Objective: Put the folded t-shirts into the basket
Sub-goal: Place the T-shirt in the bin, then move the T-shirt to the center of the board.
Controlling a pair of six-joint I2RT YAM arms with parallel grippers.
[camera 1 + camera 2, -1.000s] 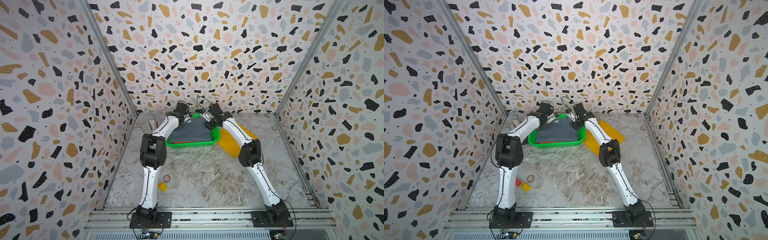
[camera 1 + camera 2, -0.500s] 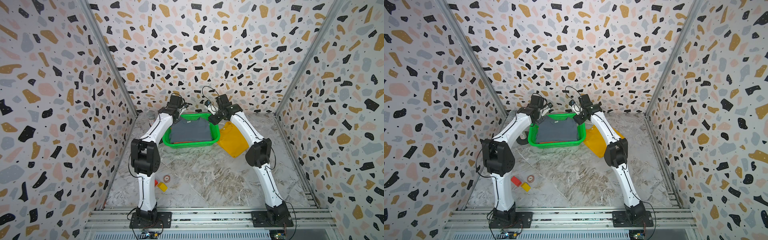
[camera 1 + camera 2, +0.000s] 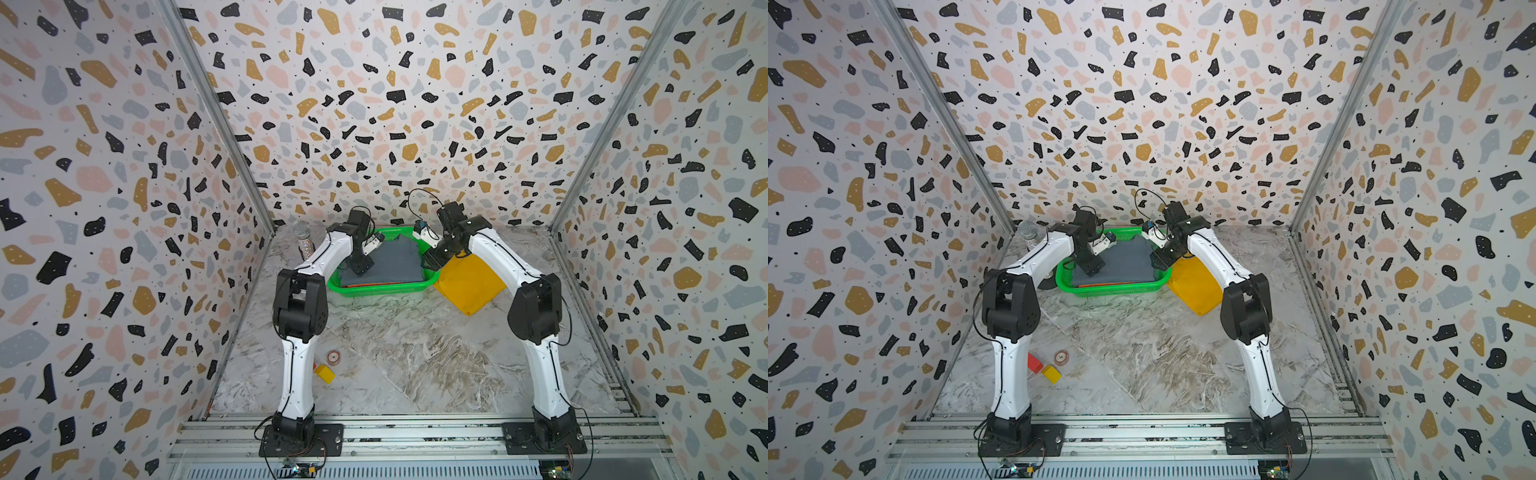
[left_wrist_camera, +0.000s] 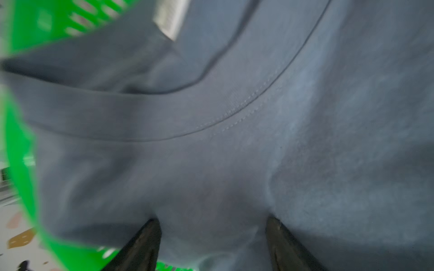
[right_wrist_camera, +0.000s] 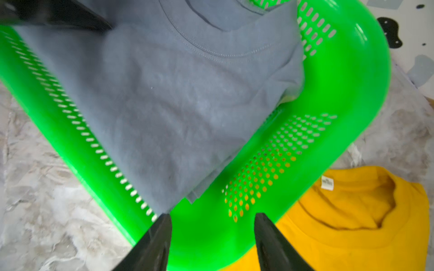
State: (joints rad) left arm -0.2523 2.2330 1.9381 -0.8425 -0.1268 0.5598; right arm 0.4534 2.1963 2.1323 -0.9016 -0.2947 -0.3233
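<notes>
One marble-patterned table (image 3: 415,353) carries all items; clock directions are read in the top views, with 12 o'clock at the back wall.

Basket (image 3: 374,291) (image 3: 1117,289): green, perforated, standing at the table's 12 o'clock end, between the two arms.

Slate grey-blue t-shirt (image 3: 395,262) (image 3: 1125,264): folded, lying inside the basket as the top layer and covering most of its floor. Its collar seam is visible in both wrist views (image 4: 234,140) (image 5: 164,105).

Mustard yellow t-shirt (image 3: 469,286) (image 3: 1196,286): folded, on the table outside the basket at its 4 o'clock, touching the basket's wall, collar and label upward (image 5: 352,223).

Orange t-shirt (image 3: 374,285): only a thin edge shows under the grey one along the basket's 6 o'clock wall.

Left gripper (image 3: 360,269) (image 4: 212,225): inside the basket at its 9 o'clock side, fingers spread, tips down on the grey cloth, nothing pinched between them.

Right gripper (image 3: 430,262) (image 5: 212,218): over the basket's 3 o'clock rim (image 5: 328,117), fingers spread, holding nothing.

Microphone (image 3: 302,237) (image 3: 1029,232): upright at the basket's 9 o'clock, near the wall.

Red block (image 3: 1035,362) and yellow block (image 3: 1051,374): just beside each other at the table's 7 o'clock, by the left arm.

Round token (image 3: 333,356): near the blocks, at their 2 o'clock.
</notes>
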